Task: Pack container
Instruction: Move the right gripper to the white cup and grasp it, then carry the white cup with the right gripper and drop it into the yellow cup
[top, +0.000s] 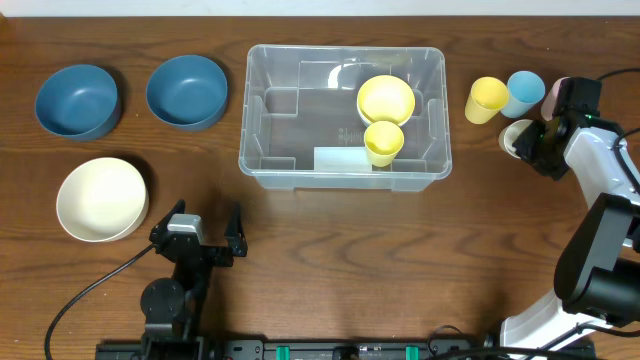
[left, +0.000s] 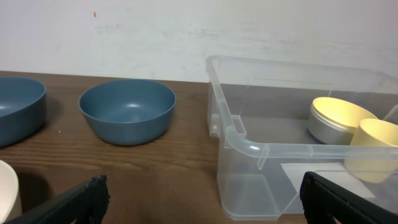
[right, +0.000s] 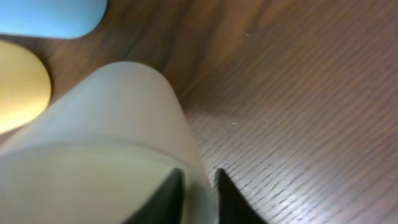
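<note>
Fingers (left: 81, 200) of the left gripper (top: 208, 215) are spread wide with nothing held, at 7 o'clock on the table (top: 400, 260). The container (top: 290, 140) is set at the centre, towards 12 o'clock. A yellow bowl (top: 386, 98) and a yellow cup (top: 383, 142) are seen in its 3 o'clock half. At 3 o'clock, a cream cup's (right: 112, 137) wall is pinched by the right gripper (right: 198, 177).

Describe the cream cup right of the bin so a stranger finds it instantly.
Find the big clear container mid-table; four cups cluster just right of it. The cream cup is nearest the front edge, its rim in the right claw; its neighbours are a yellow cup, a blue cup and a pink cup.
</note>
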